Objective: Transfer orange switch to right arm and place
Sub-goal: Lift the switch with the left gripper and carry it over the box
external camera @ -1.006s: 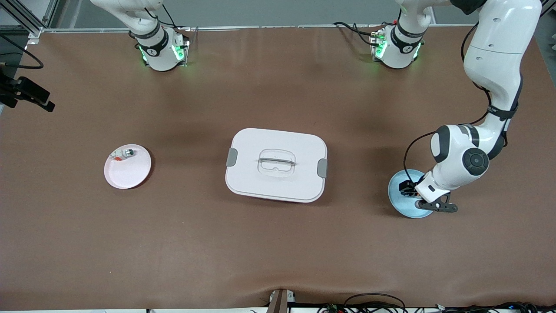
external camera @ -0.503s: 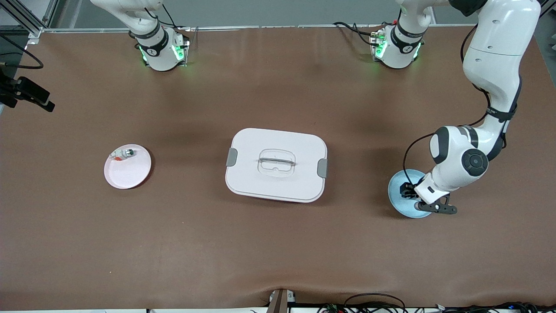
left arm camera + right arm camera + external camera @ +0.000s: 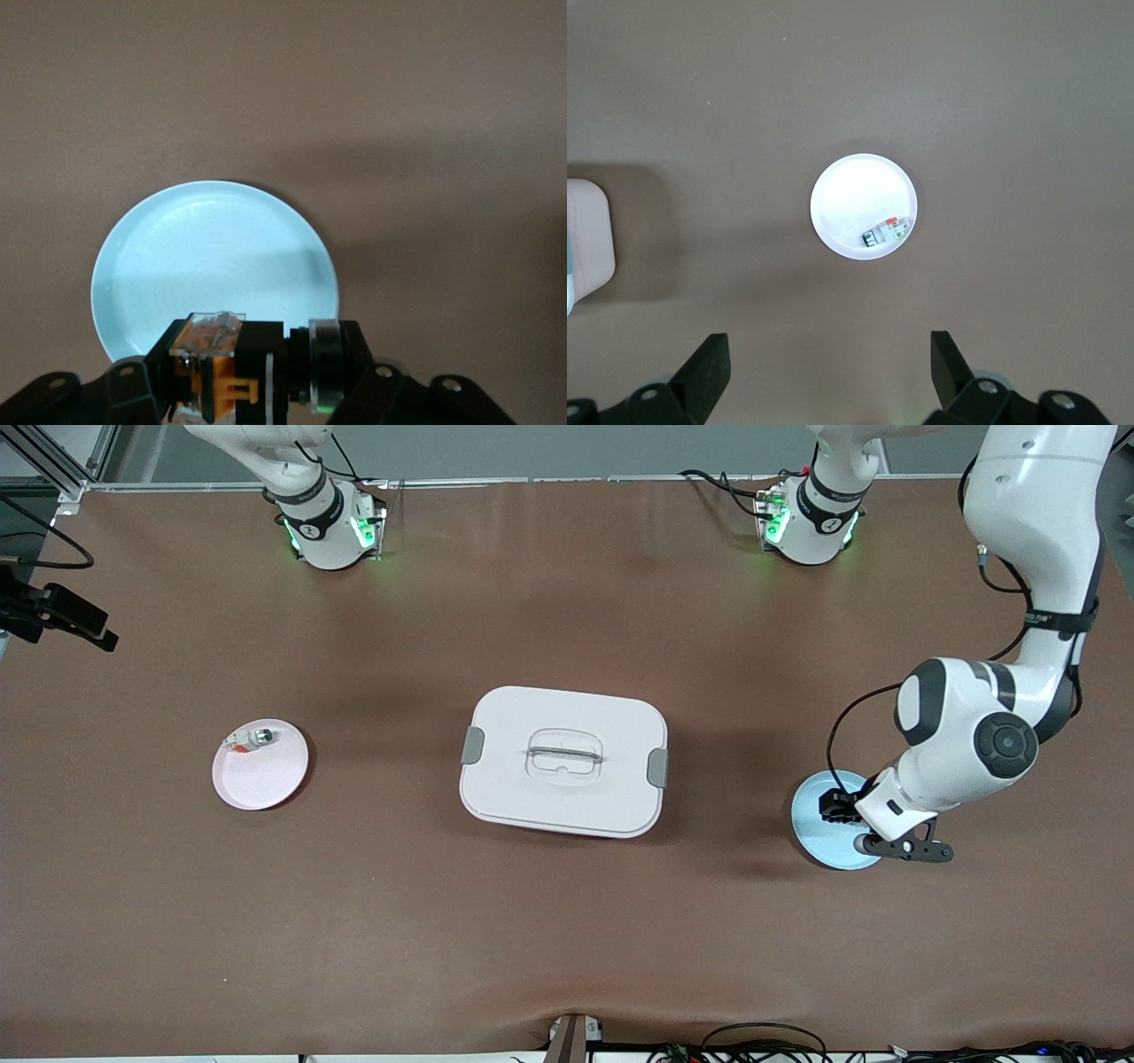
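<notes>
My left gripper (image 3: 261, 376) is shut on the orange switch (image 3: 232, 367), a small black part with orange bands, and holds it well above the light blue plate (image 3: 213, 257). In the front view this gripper (image 3: 837, 807) is over the blue plate (image 3: 817, 828) at the left arm's end of the table. My right gripper (image 3: 830, 367) is open and empty, high over the pink plate (image 3: 850, 199). Its hand is at the left edge of the front view.
A tiny silvery-white part with a red-orange bit (image 3: 251, 738) lies on the pink plate (image 3: 261, 775) at the right arm's end. A white lidded box (image 3: 563, 762) with a clear handle sits mid-table between the plates.
The left arm's elbow and wrist have swung toward the left arm's end and risen. The left gripper has stayed over the blue plate with the switch in it.
</notes>
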`<action>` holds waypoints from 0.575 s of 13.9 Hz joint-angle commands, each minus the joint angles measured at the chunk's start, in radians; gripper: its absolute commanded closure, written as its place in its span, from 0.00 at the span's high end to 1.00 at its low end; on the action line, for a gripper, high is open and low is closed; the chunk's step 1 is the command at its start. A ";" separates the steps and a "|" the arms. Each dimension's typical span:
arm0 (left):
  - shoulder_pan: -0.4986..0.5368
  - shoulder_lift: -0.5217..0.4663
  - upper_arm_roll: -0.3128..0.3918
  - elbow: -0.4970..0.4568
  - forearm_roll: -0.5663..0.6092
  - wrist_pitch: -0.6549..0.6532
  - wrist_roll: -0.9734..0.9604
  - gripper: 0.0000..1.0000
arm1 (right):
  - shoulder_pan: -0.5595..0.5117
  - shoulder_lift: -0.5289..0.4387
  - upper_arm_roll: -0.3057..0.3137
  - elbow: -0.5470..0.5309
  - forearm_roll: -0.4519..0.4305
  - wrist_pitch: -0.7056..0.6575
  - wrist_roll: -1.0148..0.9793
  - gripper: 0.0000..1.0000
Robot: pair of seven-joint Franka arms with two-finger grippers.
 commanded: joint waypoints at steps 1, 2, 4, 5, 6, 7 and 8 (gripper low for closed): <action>0.005 -0.007 -0.060 0.088 -0.012 -0.108 -0.121 0.00 | -0.043 0.050 0.004 0.006 -0.012 -0.007 0.002 1.00; 0.002 -0.005 -0.076 0.115 -0.035 -0.130 -0.170 0.00 | -0.061 0.088 0.004 0.011 0.005 -0.007 -0.007 1.00; 0.002 -0.008 -0.122 0.150 -0.100 -0.153 -0.297 0.00 | -0.063 0.100 0.006 0.014 0.004 -0.007 -0.013 1.00; 0.000 -0.008 -0.142 0.176 -0.117 -0.172 -0.380 0.00 | -0.063 0.103 0.006 0.013 -0.001 -0.005 -0.014 1.00; -0.004 -0.007 -0.166 0.200 -0.119 -0.188 -0.452 0.00 | -0.067 0.121 0.006 0.013 0.001 -0.007 -0.010 1.00; -0.006 -0.005 -0.195 0.219 -0.119 -0.199 -0.526 0.00 | -0.075 0.151 0.006 0.014 0.004 -0.008 -0.012 1.00; -0.006 -0.005 -0.224 0.227 -0.122 -0.200 -0.595 0.00 | -0.083 0.162 0.006 0.013 0.004 -0.008 -0.012 1.00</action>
